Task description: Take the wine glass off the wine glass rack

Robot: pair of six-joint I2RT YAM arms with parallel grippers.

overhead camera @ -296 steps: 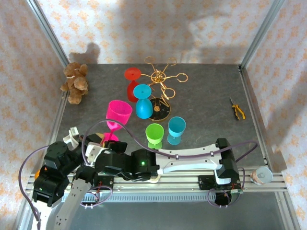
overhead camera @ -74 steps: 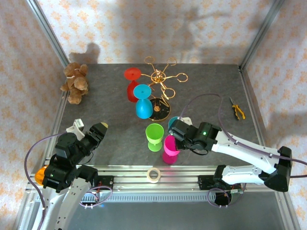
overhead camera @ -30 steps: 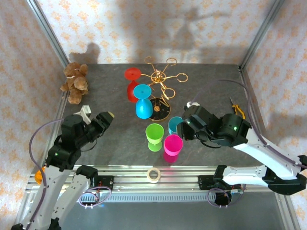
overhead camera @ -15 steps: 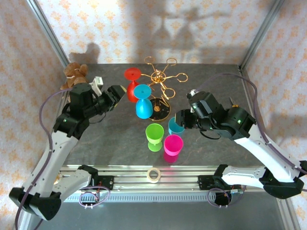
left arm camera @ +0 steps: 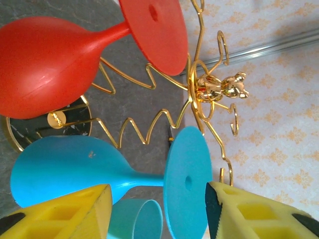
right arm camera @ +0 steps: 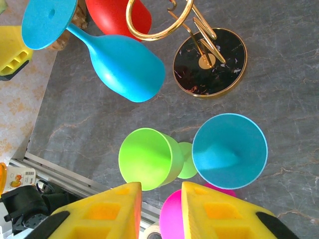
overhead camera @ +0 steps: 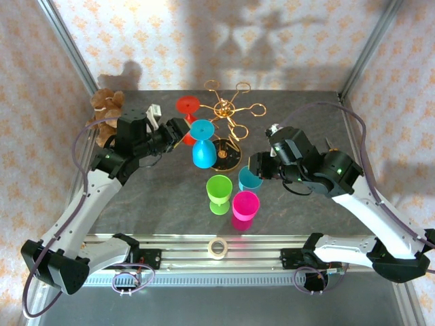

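Crowding blue wine glass [overhead camera: 202, 153] on rack [overhead camera: 229, 109]: red glass [overhead camera: 187, 104]; left hand [overhead camera: 178, 129] released nr it.

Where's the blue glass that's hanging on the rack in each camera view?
Top external: blue glass at centre, its bowl just left of the rack's black base.
Left wrist: blue glass along the lower left, sideways, foot toward the right.
Right wrist: blue glass upper left, bowl toward the middle.
Shared landmark: the black base, next to the bowl in every view.
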